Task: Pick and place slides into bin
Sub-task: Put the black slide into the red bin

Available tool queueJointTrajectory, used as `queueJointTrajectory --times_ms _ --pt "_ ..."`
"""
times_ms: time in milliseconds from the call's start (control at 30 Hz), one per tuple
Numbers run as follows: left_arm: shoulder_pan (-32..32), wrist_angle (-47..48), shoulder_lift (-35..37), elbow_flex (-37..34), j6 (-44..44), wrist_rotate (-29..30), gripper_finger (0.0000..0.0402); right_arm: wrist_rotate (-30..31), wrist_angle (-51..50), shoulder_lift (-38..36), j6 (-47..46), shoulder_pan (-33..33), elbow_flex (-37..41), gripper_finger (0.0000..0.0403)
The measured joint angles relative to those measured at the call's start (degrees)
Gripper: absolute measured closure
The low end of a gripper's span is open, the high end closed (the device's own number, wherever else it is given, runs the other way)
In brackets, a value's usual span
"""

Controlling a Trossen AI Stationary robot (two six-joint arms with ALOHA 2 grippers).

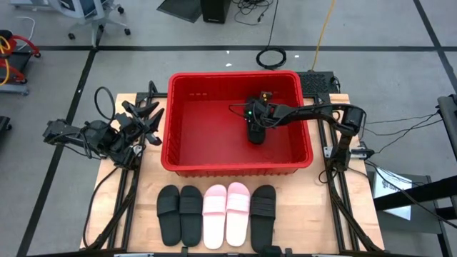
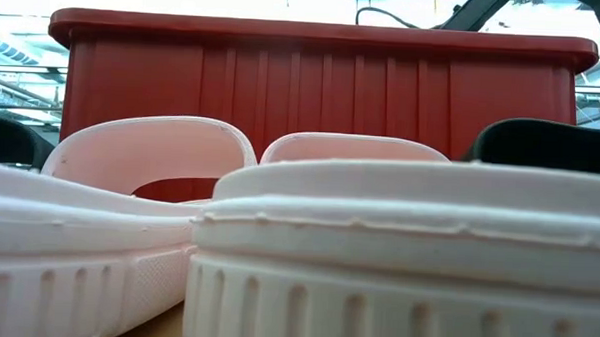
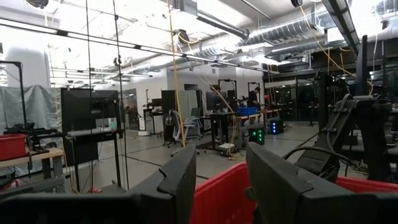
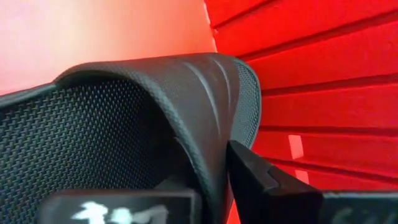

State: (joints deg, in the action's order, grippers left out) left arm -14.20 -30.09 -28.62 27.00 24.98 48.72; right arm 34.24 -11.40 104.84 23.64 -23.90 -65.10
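The red bin [image 1: 186, 153] stands mid-table; it also fills the back of the low view [image 2: 323, 79]. My right gripper [image 1: 255, 120] reaches into it from the table's right side and is shut on a black slide [image 1: 255, 133] over the bin's floor. Three black slides [image 1: 169, 214] [image 1: 191, 213] [image 1: 263, 213] and two pink slides [image 1: 214, 214] [image 1: 237, 213] lie on their soles in a row near the table's front edge. The pink slides [image 2: 377, 251] fill the low view. My left gripper [image 1: 146, 120] waits open and empty left of the bin; it also shows in the left wrist view [image 3: 221, 180]. My right gripper holds the black slide by its wide strap, at the strap's edge [image 4: 208, 134]. One finger [image 4: 261, 186] is outside the strap and the other is inside, under it. The slide is inside the bin; whether it rests on the floor I cannot tell.
The bin's thick rim and sloping walls [image 1: 307, 153] surround the right gripper. Bare table lies left and right of the row of slides. Cables and the arm bases stand at both table sides.
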Motion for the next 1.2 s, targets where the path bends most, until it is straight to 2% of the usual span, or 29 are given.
queueJointTrajectory --times_ms 700,833,1067,1200 --pt "-0.01 0.02 0.00 0.00 -0.25 0.01 0.0254 -1.35 2.94 -0.09 2.64 -0.07 0.01 0.0356" --pt "0.00 0.02 0.00 0.00 -0.28 0.01 0.0254 -1.34 3.22 -0.09 2.59 -0.07 0.02 0.0324" --pt "-0.01 0.03 0.00 0.00 -0.28 0.01 0.0254 -1.31 3.02 -0.09 -0.13 0.12 0.02 0.0228" --pt "0.00 0.04 0.00 0.00 -0.30 0.01 0.0254 -1.29 2.90 -0.09 -1.70 0.90 0.02 0.0187"
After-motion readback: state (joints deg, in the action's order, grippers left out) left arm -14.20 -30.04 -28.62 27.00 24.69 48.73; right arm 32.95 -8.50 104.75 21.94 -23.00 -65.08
